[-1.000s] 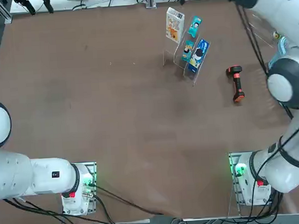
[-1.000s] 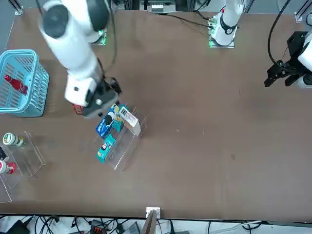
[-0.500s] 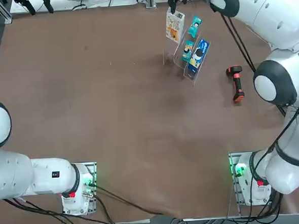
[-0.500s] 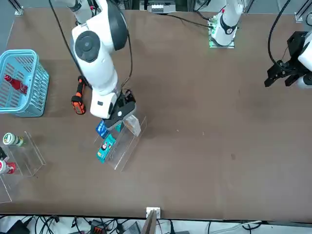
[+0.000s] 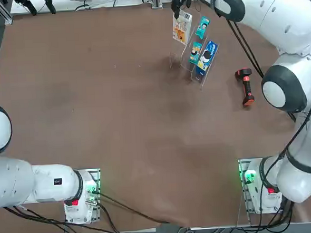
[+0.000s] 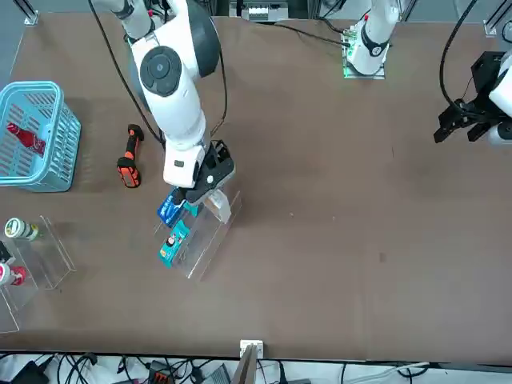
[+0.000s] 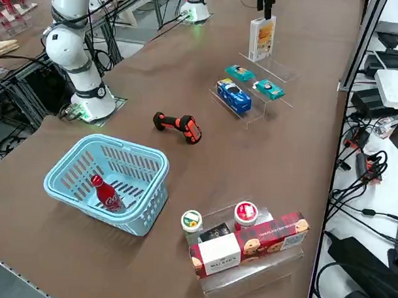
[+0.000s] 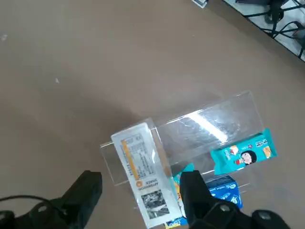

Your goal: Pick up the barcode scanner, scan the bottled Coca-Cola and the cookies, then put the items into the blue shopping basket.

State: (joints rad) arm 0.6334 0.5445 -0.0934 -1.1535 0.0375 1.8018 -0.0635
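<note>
**Now closing in on the cookies**

Hovering directly above the cookies (image 8: 143, 176), with the right gripper (image 8: 143, 191) spread wide and holding nothing, one finger on each side of the box's top edge in the wrist view. Standing upright at the back end of the clear acrylic stand (image 5: 186, 59), beside the teal packets (image 5: 202, 27) and the blue packet (image 5: 208, 54). Not yet touching the box, judging from the gap showing between the jaws and the carton.

Lying on its side on the brown surface (image 5: 119, 124), the barcode scanner (image 5: 245, 86), between the stand and the blue shopping basket (image 7: 106, 185), well apart from the gripper. Resting already inside the basket, the bottled Coca-Cola (image 7: 106, 192), so that item appearing done. Looking, then, like the cookie pickup step, with the scanner set down.

Calling next for a straight descent until the fingers bracket the box's narrow thickness, then a firm squeeze and a vertical lift clear of the stand's slot. Worth watching: tipping the tall thin box, or dragging the light acrylic stand and its neighbouring packets along. After that, carrying across past the scanner to the basket.
</note>
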